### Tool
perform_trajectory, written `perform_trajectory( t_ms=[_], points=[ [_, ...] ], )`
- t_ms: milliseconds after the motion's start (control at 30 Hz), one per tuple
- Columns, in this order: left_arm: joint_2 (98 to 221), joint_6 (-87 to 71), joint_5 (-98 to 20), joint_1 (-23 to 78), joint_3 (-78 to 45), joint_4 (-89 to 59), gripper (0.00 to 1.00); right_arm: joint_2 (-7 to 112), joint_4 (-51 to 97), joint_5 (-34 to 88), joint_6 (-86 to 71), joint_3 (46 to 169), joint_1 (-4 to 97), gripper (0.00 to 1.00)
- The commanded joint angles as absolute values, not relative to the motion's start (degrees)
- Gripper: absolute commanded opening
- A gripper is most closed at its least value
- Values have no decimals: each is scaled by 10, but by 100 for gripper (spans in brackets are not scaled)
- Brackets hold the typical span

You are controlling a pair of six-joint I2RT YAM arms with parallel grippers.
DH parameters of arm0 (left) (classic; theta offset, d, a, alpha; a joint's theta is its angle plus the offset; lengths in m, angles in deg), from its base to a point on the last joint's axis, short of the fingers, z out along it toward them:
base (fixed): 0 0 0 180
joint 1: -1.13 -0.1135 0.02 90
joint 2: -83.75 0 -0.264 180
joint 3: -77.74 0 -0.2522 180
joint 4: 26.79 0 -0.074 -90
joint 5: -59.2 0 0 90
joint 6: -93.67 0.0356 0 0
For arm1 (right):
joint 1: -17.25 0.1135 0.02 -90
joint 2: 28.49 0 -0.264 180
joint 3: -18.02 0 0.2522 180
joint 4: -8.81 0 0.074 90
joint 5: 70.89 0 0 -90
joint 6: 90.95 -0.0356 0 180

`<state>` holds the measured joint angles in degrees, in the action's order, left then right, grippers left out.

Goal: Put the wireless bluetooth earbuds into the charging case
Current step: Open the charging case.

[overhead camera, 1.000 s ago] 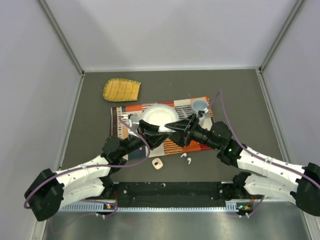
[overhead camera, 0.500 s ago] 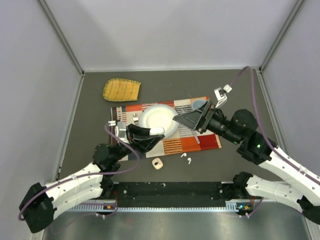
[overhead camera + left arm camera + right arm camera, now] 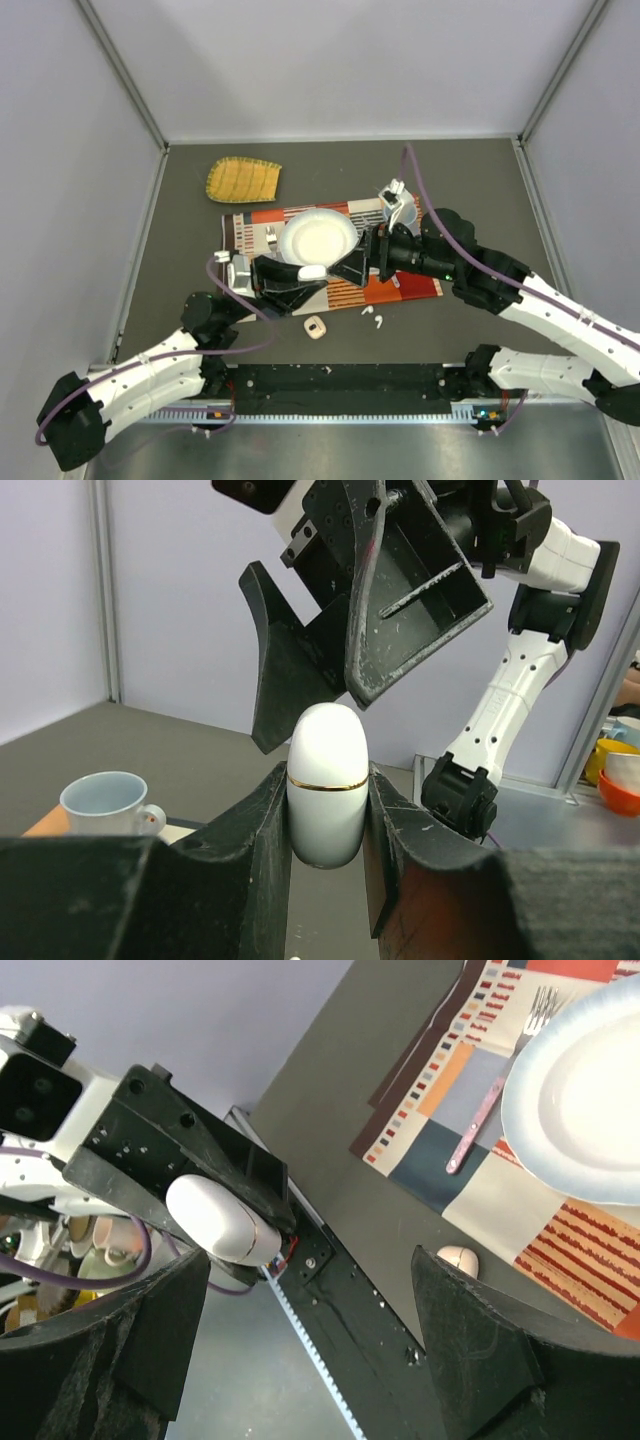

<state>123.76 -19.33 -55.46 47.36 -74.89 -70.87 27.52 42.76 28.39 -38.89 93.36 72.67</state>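
Changed: my right pincer (image 3: 352,268) has turned near the middle of the top view, jaws spread wide, and now faces the charging case (image 3: 327,783).
Meaning: I judge the lid comes next; the gold seam looks closed.
Left pincer (image 3: 327,815): pinching the case's lower half.
Case axis: runs up-frame in the left wrist view, rounded lid end uppermost.
Earbuds (image 3: 373,317): lying on the table (image 3: 180,220), lower centre, just below the placemat (image 3: 410,285).

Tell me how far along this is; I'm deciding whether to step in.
Done: the case is lifted, clamped in the left gripper. In hand: the open right gripper is beside it, holding nothing. Left: the case looks closed, and both earbuds lie on the table, just off the mat.
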Motion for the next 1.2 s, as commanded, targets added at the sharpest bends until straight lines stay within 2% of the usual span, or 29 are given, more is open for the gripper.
perform_trajectory(
  t_ms=[0, 433, 700, 1167],
  points=[
    [1237, -170, -573, 474, -739, -723, 0, 284, 431, 297, -354, 975, 743, 81],
    [1238, -185, -557, 474, -738, -731, 0, 301, 427, 290, -354, 970, 760, 81],
    [1244, -218, -608, 475, -736, -763, 0, 293, 421, 227, -367, 955, 760, 83],
    [1200, -215, -618, 475, -740, -724, 0, 293, 418, 176, -392, 947, 760, 84]
  ],
)
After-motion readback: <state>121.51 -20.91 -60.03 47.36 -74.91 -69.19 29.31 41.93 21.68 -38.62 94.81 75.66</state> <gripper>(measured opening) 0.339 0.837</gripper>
